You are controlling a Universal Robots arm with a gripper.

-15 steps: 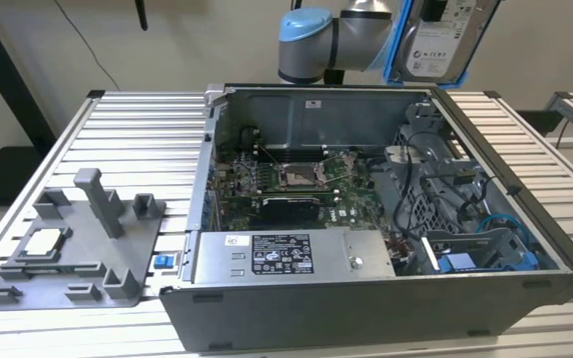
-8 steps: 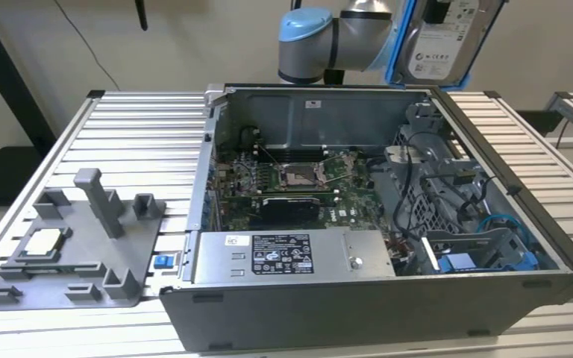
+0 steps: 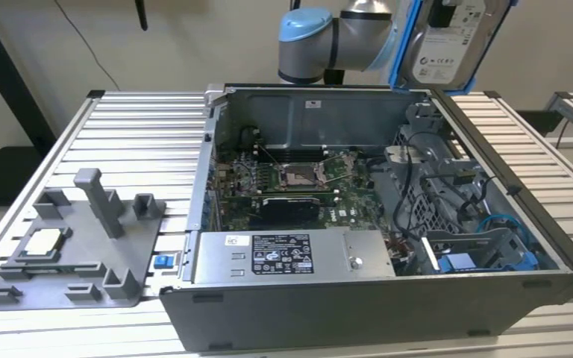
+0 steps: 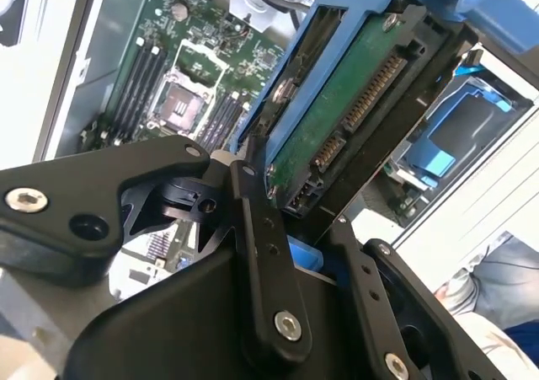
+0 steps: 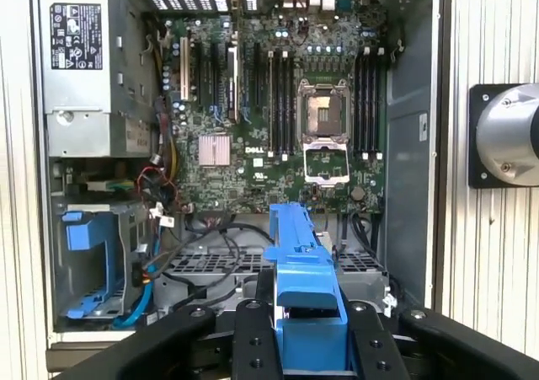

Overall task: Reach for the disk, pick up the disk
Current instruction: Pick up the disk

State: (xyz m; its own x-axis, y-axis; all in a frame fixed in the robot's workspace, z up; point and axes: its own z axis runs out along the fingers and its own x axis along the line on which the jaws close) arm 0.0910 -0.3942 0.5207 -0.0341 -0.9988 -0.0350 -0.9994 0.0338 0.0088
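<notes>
- The arm (image 3: 331, 37) stood raised above the far rim of the open computer case (image 3: 366, 216) in the exterior view, its grey-and-blue joint cut off by the upper edge of the picture.
- The disk (image 3: 448, 45) hung in the air beside that joint, above the case's far corner toward the exterior view's right, label side facing the camera; its top was cropped from view.
- In the second wrist view, the claw (image 4: 290, 199) was closed on the disk (image 4: 354, 102), with one black finger (image 4: 257, 220) pressed against the blue bracket's edge and the other (image 4: 362, 254) against the opposite side.
- The disk's green circuit board and connector row faced that camera, and the drive sat tilted between the black linkages.
- In the first wrist view, the blue bracket (image 5: 305, 287) stood between the claw's fingers (image 5: 253, 342), high over the case interior; the metal body of the drive was hidden behind the bracket.
- The motherboard (image 5: 278, 119) lay well below, with the grey power supply box (image 5: 84, 68) and an empty blue drive bay (image 5: 93, 254) at one side.
- On the ribbed counter (image 3: 137, 149), at the exterior view's left, a grey fixture (image 3: 77, 246) carried a small square chip (image 3: 42, 242).
- The contact surfaces of the fingers themselves could not be made out.
</notes>
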